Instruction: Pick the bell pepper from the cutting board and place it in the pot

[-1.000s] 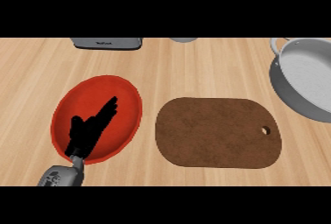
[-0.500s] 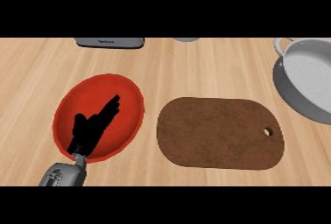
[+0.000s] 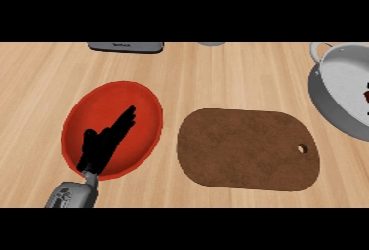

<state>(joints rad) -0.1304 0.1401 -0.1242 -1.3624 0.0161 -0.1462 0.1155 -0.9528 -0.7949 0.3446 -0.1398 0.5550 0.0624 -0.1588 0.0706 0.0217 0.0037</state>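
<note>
- One brown cutting board [image 3: 247, 149] is lying with its long axis running left to right across the counter [image 3: 216, 73], its hanging hole toward the right edge.
- One grey pot [image 3: 338, 100] is sitting at the counter's right edge; a small dark red thing [image 3: 365, 93], possibly the bell pepper, is showing inside at the cut-off edge, so which way it points cannot be told.
- One left hand [image 3: 104, 144] is hovering over one red plate [image 3: 148, 105], fingers straight and slightly spread, holding nothing.
</note>
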